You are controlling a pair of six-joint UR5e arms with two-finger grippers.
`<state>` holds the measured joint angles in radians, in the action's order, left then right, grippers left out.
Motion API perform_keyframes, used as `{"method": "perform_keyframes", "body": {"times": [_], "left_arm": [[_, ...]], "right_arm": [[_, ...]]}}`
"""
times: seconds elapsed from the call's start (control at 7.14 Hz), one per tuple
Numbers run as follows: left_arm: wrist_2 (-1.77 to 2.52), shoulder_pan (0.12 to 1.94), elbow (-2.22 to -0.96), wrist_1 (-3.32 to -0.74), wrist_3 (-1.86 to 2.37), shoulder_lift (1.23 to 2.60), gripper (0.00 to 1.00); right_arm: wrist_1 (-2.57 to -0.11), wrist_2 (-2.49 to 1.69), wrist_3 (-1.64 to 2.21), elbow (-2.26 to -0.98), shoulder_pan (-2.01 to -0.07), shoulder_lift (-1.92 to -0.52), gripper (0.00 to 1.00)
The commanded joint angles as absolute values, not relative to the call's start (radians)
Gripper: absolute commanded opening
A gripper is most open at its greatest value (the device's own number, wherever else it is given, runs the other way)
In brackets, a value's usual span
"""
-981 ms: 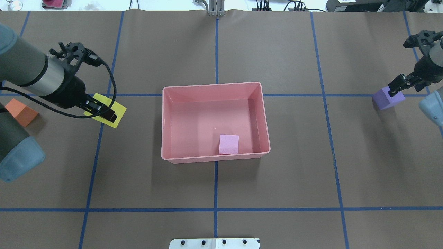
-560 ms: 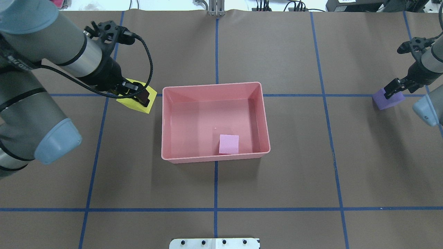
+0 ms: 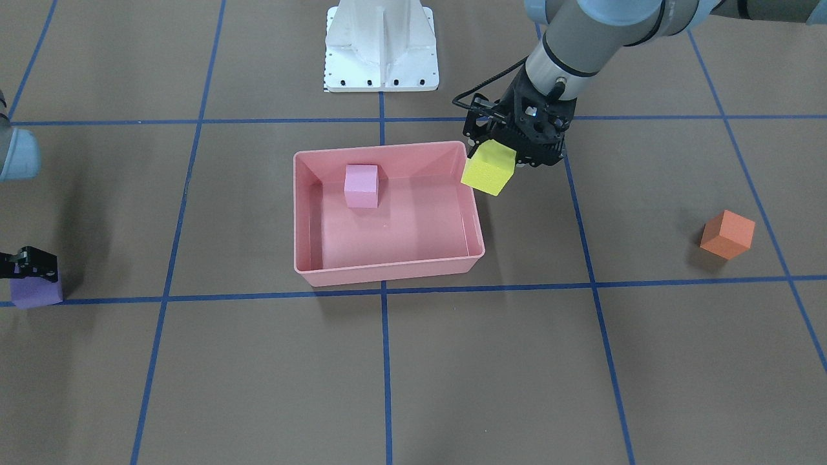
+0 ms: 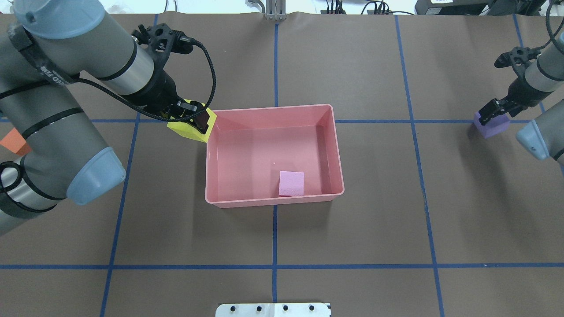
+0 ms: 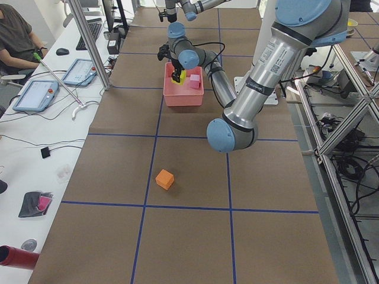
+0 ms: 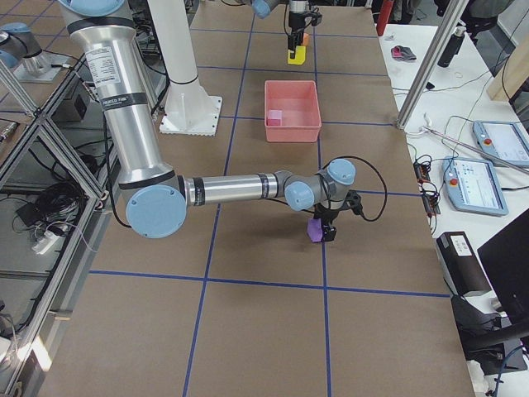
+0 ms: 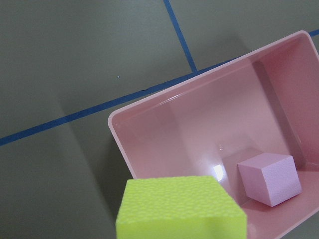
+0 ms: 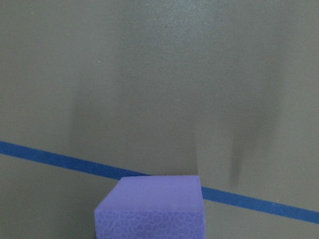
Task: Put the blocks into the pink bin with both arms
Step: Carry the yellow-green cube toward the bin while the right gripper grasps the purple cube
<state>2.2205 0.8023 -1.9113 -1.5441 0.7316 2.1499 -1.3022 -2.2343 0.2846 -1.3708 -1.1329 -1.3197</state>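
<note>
Front-facing view: left gripper (image 3: 502, 150) clamped on the small matte yellow cube (image 3: 489, 170). The cube is raised off the brown paper-covered table (image 3: 581, 361), turned at an angle, one corner overlapping the right wall of the shallow salmon-pink plastic bin (image 3: 387, 274). Small light pink cube (image 3: 361, 186) sits inside the bin, close to the wall nearest the white metal pedestal (image 3: 381, 45). Small orange cube (image 3: 727, 234) lies alone on the table, well right of the bin, rotated off the blue tape grid (image 3: 384, 361). Small purple cube (image 3: 37, 292) is on the table far left, on a tape line, with the right gripper (image 3: 29, 263) directly on top, black fingers down over it; can't tell if they pinch it. Overhead view: yellow cube at the bin's left wall by the far corner, one black finger across its upper edge. Pink cube flat on the bin floor by the near wall, right of centre. Orange cube mostly hidden behind the left arm (image 4: 66, 132); purple cube well right of the bin. Left side view: yellow cube shows over the bin's inside, pink cube just right of it, orange cube nearer the camera. Right side view: right gripper down on the purple cube; yellow cube in the air beyond the bin. Left wrist view: yellow cube's grainy top fills the bottom edge, bin and pink cube below it. Right wrist view: purple cube with a pebbled front face at the bottom, a tape line running behind it.
</note>
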Motion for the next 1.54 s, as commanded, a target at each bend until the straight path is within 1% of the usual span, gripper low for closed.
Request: {"method": "perform_keyframes", "body": {"times": [0.0,0.14,0.28,0.56,0.7,0.84,0.98,1.12,1.26,1.4], "left_arm": [[2.218,0.798,-1.911,-1.543,0.733,2.151,0.0],[2.218,0.798,-1.911,-1.543,0.733,2.151,0.0],[2.218,0.796,-1.911,-1.543,0.733,2.151,0.0],[2.179,0.769,-1.911,-1.542,0.738,2.148,0.0],[2.118,0.718,-1.91,-1.54,0.777,2.149,0.0],[2.085,0.68,-1.895,-1.54,0.784,2.151,0.0],[2.059,0.649,-1.872,-1.542,0.802,2.161,0.0],[2.043,0.622,-1.82,-1.542,0.845,2.213,0.0],[2.04,0.592,-1.784,-1.542,0.85,2.235,0.0],[1.982,0.545,-1.745,-1.552,0.851,2.241,0.09]], "right_arm": [[-1.301,-2.235,0.285,-1.371,-1.12,-1.318,0.77],[-1.301,-2.235,0.287,-1.371,-1.118,-1.318,0.42],[-1.301,-2.235,0.282,-1.376,-1.118,-1.318,0.0],[-1.299,-2.235,0.282,-1.397,-1.12,-1.315,0.0],[-1.314,-2.235,0.293,-1.455,-1.121,-1.304,0.0],[-1.315,-2.241,0.349,-1.482,-1.121,-1.281,0.0],[-1.319,-2.273,0.456,-1.497,-1.121,-1.223,0.0],[-1.347,-2.319,0.571,-1.52,-1.12,-1.162,0.0],[-1.373,-2.321,0.694,-1.572,-1.092,-1.122,0.0],[-1.373,-2.313,0.866,-1.615,-1.034,-1.085,0.0]]}}
